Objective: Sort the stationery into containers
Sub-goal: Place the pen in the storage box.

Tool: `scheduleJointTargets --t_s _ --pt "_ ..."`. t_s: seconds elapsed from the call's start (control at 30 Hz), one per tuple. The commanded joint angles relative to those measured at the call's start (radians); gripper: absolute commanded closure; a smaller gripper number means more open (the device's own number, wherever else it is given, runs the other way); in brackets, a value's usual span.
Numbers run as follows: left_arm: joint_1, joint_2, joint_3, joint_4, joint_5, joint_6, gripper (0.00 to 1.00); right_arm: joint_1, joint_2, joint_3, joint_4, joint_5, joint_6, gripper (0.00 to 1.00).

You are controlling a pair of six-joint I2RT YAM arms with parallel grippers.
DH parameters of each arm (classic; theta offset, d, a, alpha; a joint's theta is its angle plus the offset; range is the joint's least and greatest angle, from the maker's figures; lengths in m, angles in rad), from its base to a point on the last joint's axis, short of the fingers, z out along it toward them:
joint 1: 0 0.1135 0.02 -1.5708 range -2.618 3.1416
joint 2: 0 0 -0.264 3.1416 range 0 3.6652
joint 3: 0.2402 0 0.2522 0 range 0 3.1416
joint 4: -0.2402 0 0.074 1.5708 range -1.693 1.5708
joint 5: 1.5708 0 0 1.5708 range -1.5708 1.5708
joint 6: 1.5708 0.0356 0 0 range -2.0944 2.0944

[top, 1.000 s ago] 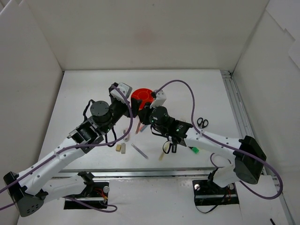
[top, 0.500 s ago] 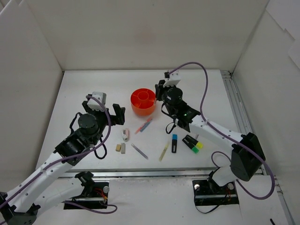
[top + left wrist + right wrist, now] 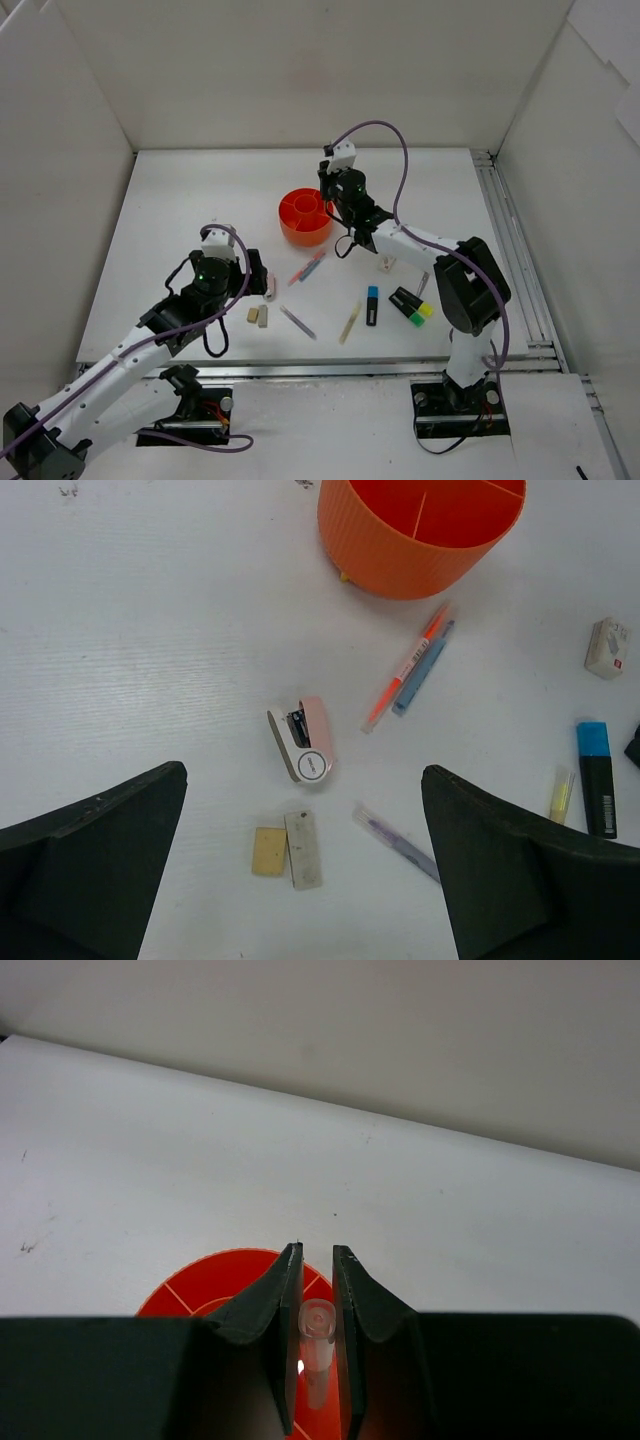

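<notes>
Over the far-centre of the white table (image 3: pixel 180 200): round orange organiser (image 3: pixel 305 215), upright, inner dividers visible around a central well.

Right gripper (image 3: pixel 318 1250): hangs directly above the organiser, fingers clenched on a slim pale tube (image 3: pixel 317 1320) seen end-on. The tube is pinched between both pads and points down toward the orange interior. Pen or other item: cannot tell. Which compartment lies under it: cannot tell.

Left gripper (image 3: pixel 303 772): released, jaws spread wide, holding nothing. It hovers above the loose stationery on the near-left part of the table, touching none of it.

Loose items on the table, nearer than the organiser:
- orange pen (image 3: pixel 405 670) and blue pen (image 3: pixel 422 670), side by side and touching, lying just beside the organiser's wall.
- small white-and-pink stapler (image 3: pixel 305 740), lying on its side between the open jaws in the wrist view.
- two tan erasers (image 3: pixel 285 845), touching each other, just nearer than the stapler.
- purple pen (image 3: pixel 400 842), lying at a diagonal to the right of the erasers.
- yellow pen (image 3: pixel 350 322) and blue-ended highlighter (image 3: pixel 372 305), close together.
- two more highlighters (image 3: pixel 412 305), green and yellow ends, farther right.
- small white piece (image 3: pixel 386 264), alone, right of the organiser.
</notes>
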Motion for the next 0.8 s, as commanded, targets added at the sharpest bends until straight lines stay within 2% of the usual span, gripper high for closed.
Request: scheduleJointTargets --t_s 0.0,0.2,0.23,0.33,0.4,0.53,0.63,0.67,0.73,0.77 --pt "0.007 -0.038 0.005 0.059 0.025 -0.024 0.00 -0.010 0.014 0.067 0.145 -0.056 -0.007 1.00" --pt "0.007 -0.044 0.002 0.057 0.042 -0.001 0.01 -0.012 0.054 0.028 0.156 -0.038 0.055 0.99" --pt "0.007 -0.041 0.002 0.056 0.045 0.008 0.00 -0.013 0.047 0.014 0.157 -0.038 0.066 0.84" --pt "0.007 -0.019 0.008 0.057 0.070 0.025 0.01 -0.011 0.006 -0.035 0.159 -0.033 0.095 0.66" --pt "0.007 0.005 0.019 0.060 0.078 0.031 0.01 -0.011 -0.027 -0.067 0.159 -0.032 0.109 0.61" --pt "0.007 0.043 0.037 0.066 0.101 0.045 0.01 -0.010 -0.143 -0.126 0.156 -0.023 0.118 0.43" --pt "0.007 0.060 0.040 0.074 0.116 0.057 0.01 -0.007 -0.241 -0.199 0.142 -0.024 0.131 0.34" --pt "0.007 0.066 0.042 0.082 0.122 0.069 0.01 -0.005 -0.269 -0.237 0.116 -0.024 0.137 0.22" --pt "0.007 0.073 0.042 0.094 0.140 0.082 0.00 -0.002 -0.343 -0.262 0.052 0.003 0.164 0.19" --pt "0.007 0.082 0.042 0.098 0.151 0.094 0.01 0.002 -0.364 -0.276 -0.050 0.022 0.184 0.14"
